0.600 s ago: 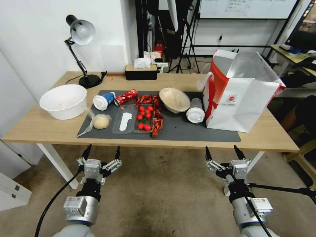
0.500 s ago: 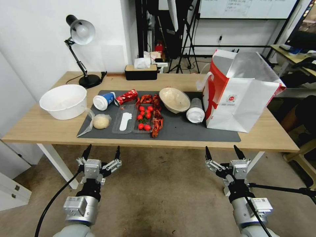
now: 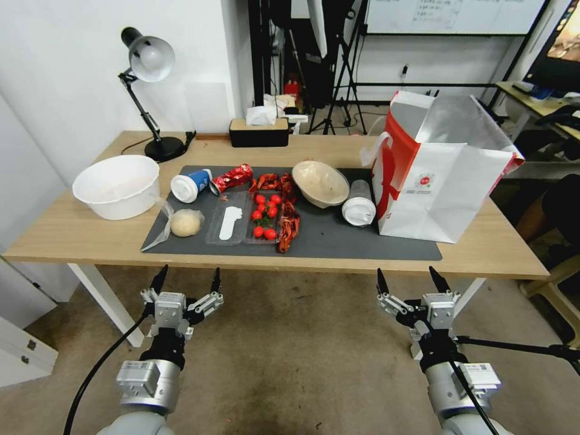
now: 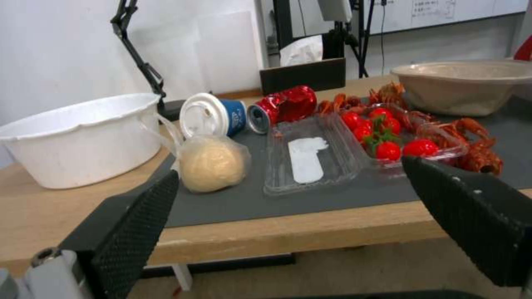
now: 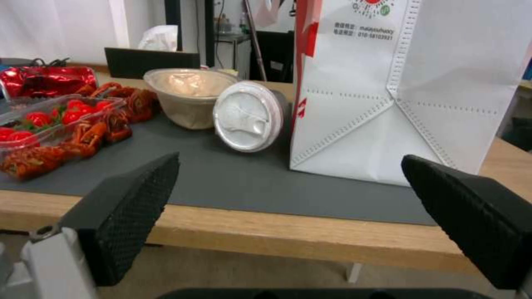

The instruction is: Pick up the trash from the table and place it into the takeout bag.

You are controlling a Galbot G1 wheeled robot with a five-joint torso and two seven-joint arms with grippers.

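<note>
Both grippers, left (image 3: pixel 186 279) and right (image 3: pixel 409 280), are held wide open; beyond their fingertips the table (image 3: pixel 72 232), trash and bag (image 3: pixel 450 187) are seen.

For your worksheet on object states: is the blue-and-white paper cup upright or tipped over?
Tipped over: the blue-and-white paper cup lies on its side on the mat, white lid facing the front.

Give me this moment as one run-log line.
left gripper: open, in front of table edge | right gripper: open, same | trash: untouched | takeout bag: upright

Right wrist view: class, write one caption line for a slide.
Open right gripper in front of the table edge, facing lidded cup beside takeout bag.
</note>
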